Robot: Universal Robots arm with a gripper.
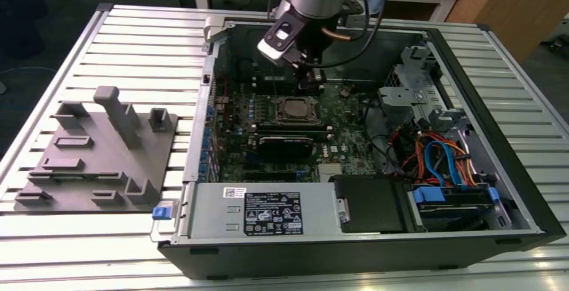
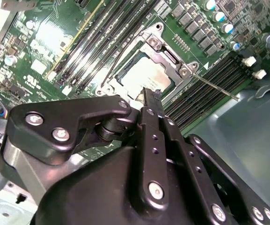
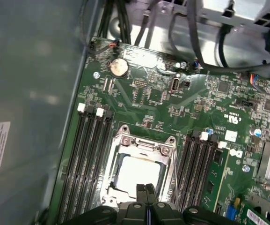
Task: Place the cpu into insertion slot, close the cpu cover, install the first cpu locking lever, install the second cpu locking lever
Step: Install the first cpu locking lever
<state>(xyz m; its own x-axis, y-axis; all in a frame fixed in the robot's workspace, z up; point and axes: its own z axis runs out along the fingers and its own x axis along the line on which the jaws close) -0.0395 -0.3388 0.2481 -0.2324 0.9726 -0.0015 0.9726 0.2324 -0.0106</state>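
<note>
Sitting in insertion slot [image 3: 112, 186], cpu [image 3: 137, 171]; cpu cover [image 3: 142, 143] down

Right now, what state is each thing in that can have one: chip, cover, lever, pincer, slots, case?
cpu: lying flat under the cover, silver top showing through the window.
cpu cover: folded down over the chip.
locking lever: sticking out past the socket, apparently not latched.
pincer: shut, holding nothing, tips by the cover's edge; contact unclear.
memory slots: empty.
computer case: open, side panel off.
</note>
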